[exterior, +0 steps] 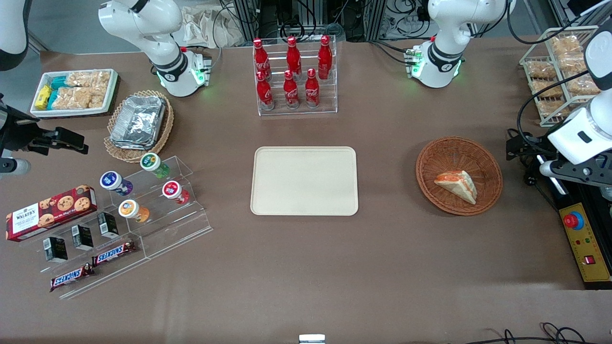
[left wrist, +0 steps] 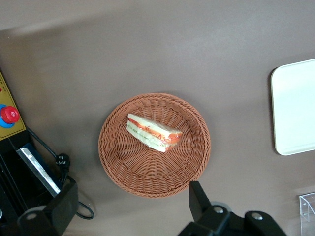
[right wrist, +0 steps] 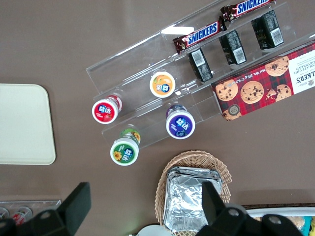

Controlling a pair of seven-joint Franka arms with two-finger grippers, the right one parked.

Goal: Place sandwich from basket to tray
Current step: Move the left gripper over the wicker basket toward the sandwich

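The sandwich (exterior: 457, 184) (left wrist: 153, 132), a white-bread wedge with orange-red filling, lies in the round reddish-brown woven basket (exterior: 432, 165) (left wrist: 147, 182). The cream tray (exterior: 304, 181) (left wrist: 294, 113) rests flat at the table's middle, with nothing on it. My left gripper (exterior: 519, 148) (left wrist: 130, 201) hangs above the table beside the basket, toward the working arm's end. It is open and holds nothing. Its two black fingers (left wrist: 197, 196) stand wide apart, clear of the basket's rim.
A rack of red cola bottles (exterior: 294, 74) stands farther from the front camera than the tray. A control box with a red button (exterior: 573, 220) (left wrist: 9, 116) and cables lies near the basket. Snack displays (exterior: 129, 210) and a foil-container basket (exterior: 138, 124) sit toward the parked arm's end.
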